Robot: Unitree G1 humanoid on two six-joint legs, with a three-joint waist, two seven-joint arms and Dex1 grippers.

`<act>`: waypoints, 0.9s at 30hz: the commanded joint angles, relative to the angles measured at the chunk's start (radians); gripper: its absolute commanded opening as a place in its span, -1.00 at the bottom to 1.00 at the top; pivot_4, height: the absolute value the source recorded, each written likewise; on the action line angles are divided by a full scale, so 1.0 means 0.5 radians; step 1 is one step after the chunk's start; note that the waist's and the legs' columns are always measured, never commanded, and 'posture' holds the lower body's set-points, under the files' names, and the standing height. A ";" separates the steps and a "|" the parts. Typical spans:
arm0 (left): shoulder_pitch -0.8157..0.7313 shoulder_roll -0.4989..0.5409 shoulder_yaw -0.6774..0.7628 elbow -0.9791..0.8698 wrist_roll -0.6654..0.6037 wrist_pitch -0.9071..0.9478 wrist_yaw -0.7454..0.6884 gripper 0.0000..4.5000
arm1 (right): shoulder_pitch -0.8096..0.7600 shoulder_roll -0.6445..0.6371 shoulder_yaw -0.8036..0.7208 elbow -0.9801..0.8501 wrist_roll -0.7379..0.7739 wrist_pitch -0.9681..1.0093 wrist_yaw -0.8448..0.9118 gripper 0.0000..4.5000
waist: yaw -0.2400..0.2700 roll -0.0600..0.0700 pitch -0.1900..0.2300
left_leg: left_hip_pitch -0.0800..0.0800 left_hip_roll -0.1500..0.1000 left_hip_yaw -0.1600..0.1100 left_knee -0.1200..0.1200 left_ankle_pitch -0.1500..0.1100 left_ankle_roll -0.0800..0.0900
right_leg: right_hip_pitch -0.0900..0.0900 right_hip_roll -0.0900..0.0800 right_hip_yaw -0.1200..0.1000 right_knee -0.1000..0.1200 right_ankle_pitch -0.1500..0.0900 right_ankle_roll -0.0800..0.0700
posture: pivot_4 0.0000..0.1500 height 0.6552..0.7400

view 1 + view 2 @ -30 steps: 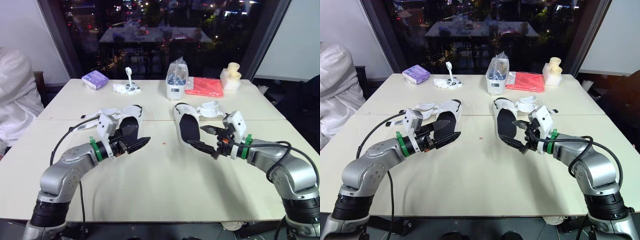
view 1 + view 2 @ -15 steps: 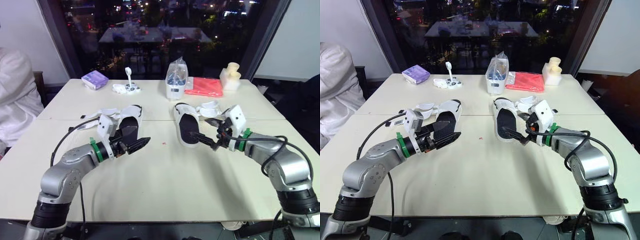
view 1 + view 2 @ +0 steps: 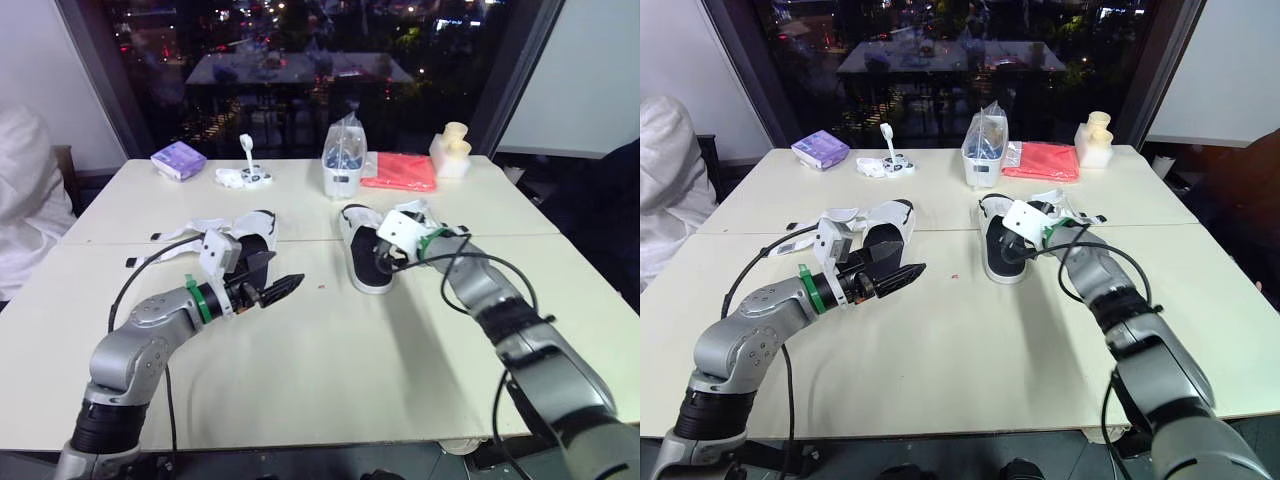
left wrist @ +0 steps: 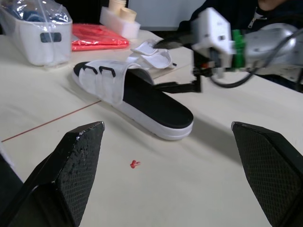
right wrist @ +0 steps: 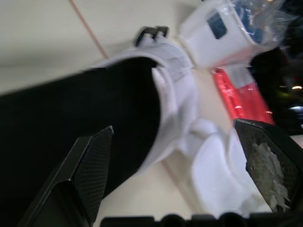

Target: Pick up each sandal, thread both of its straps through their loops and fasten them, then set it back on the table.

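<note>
**Fig. Right arm at the right sandal, pre-grasp**

The right end effector point(image 3: 1008, 252) is released, fingers spread wide. It sits at the right side of the right sandal point(image 4: 156, 106), w/ one finger over the black footbed and the other toward the loose straps point(image 4: 152, 51). Whether it touches cannot be told. The sandal lies flat mid-surface point(image 3: 330, 370), lengthwise near-to-far. Its straps are flopped open to the right, and the loops point(image 4: 100, 71) on its left side are empty. The left end effector point(image 3: 290, 284), likewise released and holding nothing, hovers just near of the left sandal point(image 3: 890, 215), which also lies flat and unfastened.

Step judged: grasp of the right sandal, w/ the task barely begun.

Likely failure modes:
- **(a) Poor grip:** fingers close on the sole rim alone, so the sandal pivots or slips out on lift.
- **(b) Pinned strap:** a strap gets trapped between finger and footbed and cannot be threaded.
- **(c) Sideways nudge:** the light sandal skids, possibly toward the plastic tub point(image 3: 342, 165) on the far side.
- **(d) Dangling straps:** once the sandal is lifted, the straps swing clear of the loops and leave the L arm a poor target.
</note>
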 commanded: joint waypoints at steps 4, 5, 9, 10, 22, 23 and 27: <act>0.025 -0.003 0.044 -0.100 -0.003 -0.029 0.050 0.99 | -0.342 0.207 0.083 0.630 -0.280 -0.234 -0.472 0.95 | -0.001 0.001 0.000 | 0.000 0.000 0.000 -0.002 0.002 -0.003 | -0.001 0.000 0.000 0.001 0.000 0.000 | 1.00 1.00; 0.027 -0.004 0.044 -0.104 -0.003 -0.027 0.055 0.99 | -0.371 0.236 0.089 0.687 -0.306 -0.234 -0.522 0.95 | 0.000 0.001 0.001 | 0.000 0.001 0.000 -0.002 0.002 -0.004 | -0.001 0.000 0.000 0.001 0.000 0.000 | 1.00 1.00; 0.036 -0.010 0.044 -0.129 -0.010 -0.019 0.079 0.99 | -0.437 0.332 0.093 0.834 -0.388 -0.210 -0.660 0.95 | -0.001 0.002 0.001 | 0.000 0.000 -0.001 -0.002 0.002 -0.004 | -0.001 0.000 0.000 0.001 0.000 0.000 | 1.00 1.00; 0.040 -0.010 0.046 -0.136 -0.011 -0.016 0.086 0.99 | -0.447 0.351 0.091 0.854 -0.404 -0.202 -0.692 0.95 | -0.002 0.002 0.001 | 0.000 0.000 -0.001 -0.002 0.002 -0.005 | -0.001 0.000 0.000 0.001 0.000 0.000 | 1.00 1.00; 0.116 -0.007 0.081 -0.247 -0.037 0.020 0.181 1.00 | -0.464 0.416 0.052 0.913 -0.504 -0.172 -0.757 -0.97 | -0.017 0.007 0.004 | 0.000 0.000 -0.001 -0.002 0.003 -0.005 | -0.001 0.000 0.000 0.002 0.000 0.000 | 1.00 1.00; 0.123 -0.006 0.083 -0.255 -0.040 0.021 0.185 1.00 | -0.465 0.417 0.050 0.913 -0.508 -0.176 -0.756 -0.97 | -0.020 0.007 0.004 | 0.000 0.000 -0.001 -0.002 0.003 -0.005 | -0.001 0.000 0.000 0.002 0.000 0.000 | 1.00 1.00; 0.112 -0.005 0.074 -0.246 -0.043 0.021 0.190 1.00 | -0.477 0.413 0.030 0.908 -0.505 -0.196 -0.768 -0.97 | -0.036 0.008 0.005 | 0.000 0.000 -0.002 -0.002 0.003 -0.005 | -0.001 0.000 0.000 0.002 0.000 0.000 | 1.00 1.00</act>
